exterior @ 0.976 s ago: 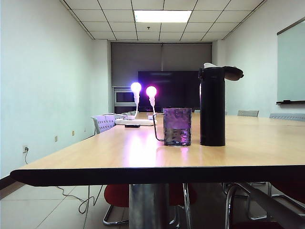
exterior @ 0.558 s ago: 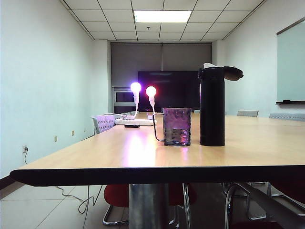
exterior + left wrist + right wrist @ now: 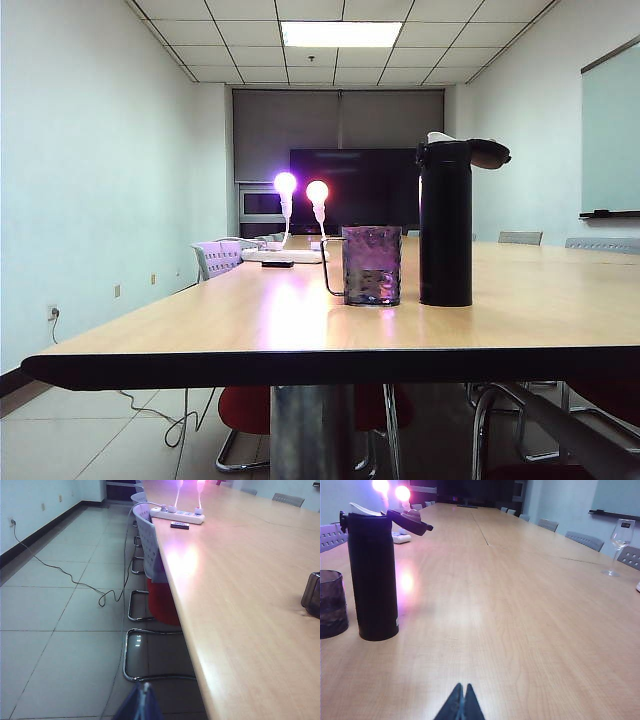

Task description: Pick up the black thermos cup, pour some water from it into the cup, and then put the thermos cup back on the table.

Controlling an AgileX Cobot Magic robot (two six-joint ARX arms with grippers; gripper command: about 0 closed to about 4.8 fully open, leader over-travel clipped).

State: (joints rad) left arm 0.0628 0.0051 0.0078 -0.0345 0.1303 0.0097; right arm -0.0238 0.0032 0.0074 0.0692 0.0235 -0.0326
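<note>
The thermos (image 3: 372, 575) is standing upright beside the cup (image 3: 332, 603) on the table (image 3: 520, 605), nearer the empty, pinched-shut right gripper (image 3: 460, 700); the left gripper (image 3: 142, 702), apparently also closed, is hanging off-table.

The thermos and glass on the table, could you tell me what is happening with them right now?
Nothing is being handled yet. The black thermos cup stands upright on the table with its flip lid open, right beside the cup. The right tool is shut and hovers low over the table, well short of the thermos. The left tool looks shut too, off the table's edge above the floor. No pouring has begun.
</note>
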